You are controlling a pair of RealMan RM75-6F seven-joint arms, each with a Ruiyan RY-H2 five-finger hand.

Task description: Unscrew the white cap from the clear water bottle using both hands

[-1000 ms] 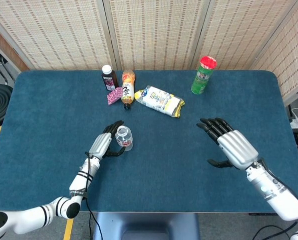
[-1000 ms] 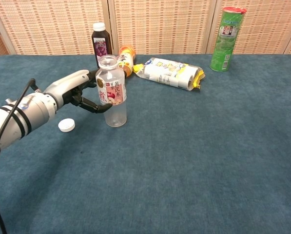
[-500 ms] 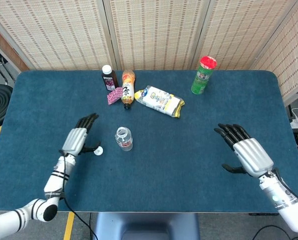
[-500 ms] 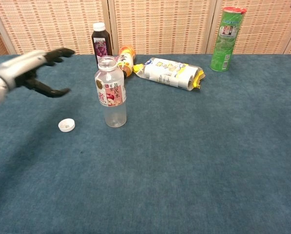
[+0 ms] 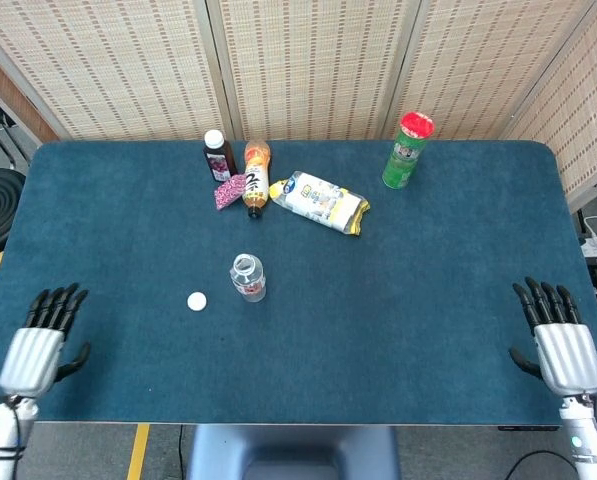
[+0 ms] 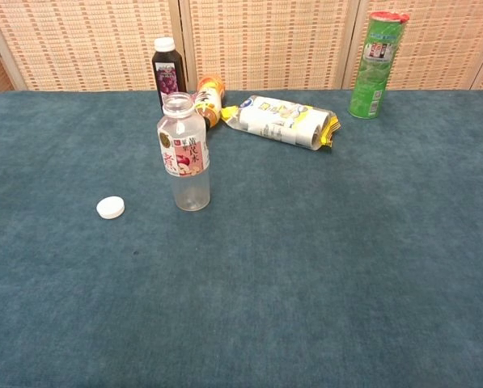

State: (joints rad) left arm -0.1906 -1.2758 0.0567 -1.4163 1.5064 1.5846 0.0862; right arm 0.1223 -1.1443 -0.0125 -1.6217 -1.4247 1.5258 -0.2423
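The clear water bottle stands upright near the middle of the blue table, its neck bare. The white cap lies flat on the cloth just left of it. My left hand hovers at the table's front left corner, fingers spread, holding nothing. My right hand is at the front right corner, likewise spread and empty. Both hands are far from the bottle and show only in the head view.
Along the back stand a dark juice bottle, a lying orange bottle, a pink packet, a yellow-ended snack pack and a green can with a red lid.
My left hand let go of the bottle and drew back to the front left corner. My right hand pulled back to the front right corner. Bottle and cap stayed put.
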